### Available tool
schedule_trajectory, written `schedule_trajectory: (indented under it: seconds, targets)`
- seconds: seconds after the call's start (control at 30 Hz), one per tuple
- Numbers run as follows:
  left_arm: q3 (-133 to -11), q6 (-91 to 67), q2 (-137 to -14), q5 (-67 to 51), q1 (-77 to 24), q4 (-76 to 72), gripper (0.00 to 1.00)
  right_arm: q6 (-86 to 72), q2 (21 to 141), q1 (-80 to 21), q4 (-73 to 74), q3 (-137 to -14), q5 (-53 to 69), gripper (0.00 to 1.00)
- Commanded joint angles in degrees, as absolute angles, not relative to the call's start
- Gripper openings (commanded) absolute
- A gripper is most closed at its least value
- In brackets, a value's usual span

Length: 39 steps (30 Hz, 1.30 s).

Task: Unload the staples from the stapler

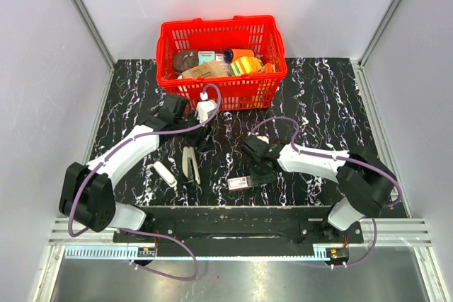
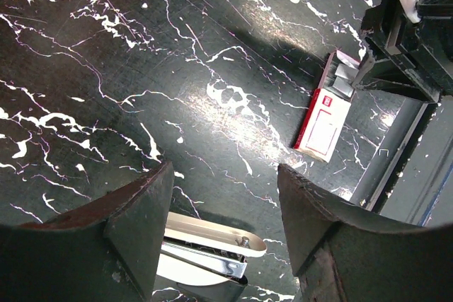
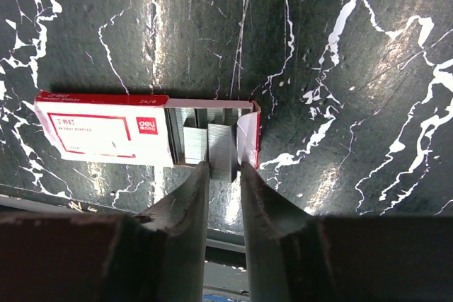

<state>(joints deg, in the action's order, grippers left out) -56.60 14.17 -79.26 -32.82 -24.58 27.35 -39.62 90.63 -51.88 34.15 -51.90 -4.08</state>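
The off-white stapler [image 1: 190, 165] lies hinged open on the black marble table, its metal inner part showing in the left wrist view [image 2: 212, 249]. My left gripper [image 1: 196, 141] is open and empty, with its fingers [image 2: 141, 217] spread just above the stapler's end. My right gripper [image 1: 249, 175] hovers at the open end of a red-and-white box [image 3: 106, 132]. Its jaws are nearly closed around a silvery strip of staples [image 3: 223, 148] that sticks out over the box's tray. More staple strips lie in the tray beside it.
A short white oblong piece [image 1: 165, 173] lies left of the stapler. The red basket [image 1: 221, 93], full of goods, stands at the back. The box [image 2: 324, 122] lies right of the stapler, close to the table's near edge and the metal rail.
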Motion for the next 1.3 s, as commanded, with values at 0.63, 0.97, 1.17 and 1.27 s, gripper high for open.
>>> schedule_trajectory:
  seconds: [0.63,0.97,1.17,1.27]
  targets:
    - [-56.34,15.29,-77.08,-34.72,-25.14,27.42,0.66,-40.78,82.97,-52.38,36.74,-51.95,-6.42,0.18]
    - [-56.87,15.47,-77.08,-34.54,-25.31,28.3,0.66,-40.87,84.37,-52.47,33.4,-47.46,-2.64,0.05]
    - [-57.04,15.64,-77.34,-34.54,-25.4,28.48,0.66,-39.73,87.01,-52.38,31.99,-48.42,-2.63,0.04]
    - [-57.13,15.91,-77.52,-34.54,-25.4,28.56,0.66,-38.76,88.59,-52.38,32.08,-50.09,-3.51,0.04]
